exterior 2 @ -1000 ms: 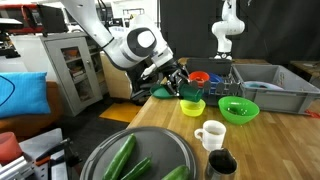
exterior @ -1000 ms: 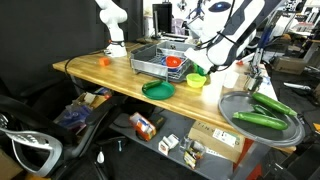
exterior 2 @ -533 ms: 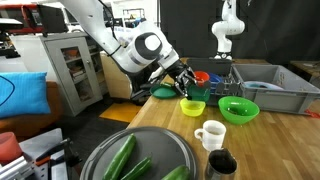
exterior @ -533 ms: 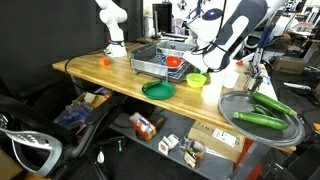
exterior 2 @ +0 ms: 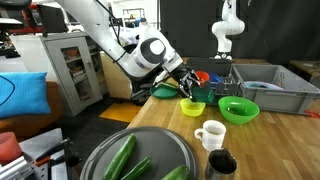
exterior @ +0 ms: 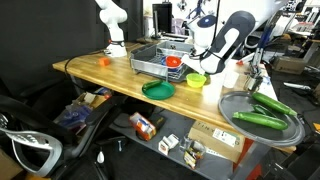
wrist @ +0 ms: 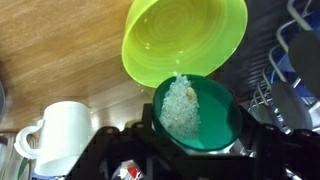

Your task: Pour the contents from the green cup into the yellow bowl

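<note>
Grains are sitting at the lip of the green cup, which the jaws are clamping, over the rim of the yellow bowl; tilting quickly risks spilling them onto the surface.

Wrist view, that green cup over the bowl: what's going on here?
The robot's gripper holds the green cup, jaws closed on it, tipped over the yellow bowl on the wooden table. Pale grains sit at the cup's lip and spill toward the bowl. A white mug stands nearby, untouched.
</note>
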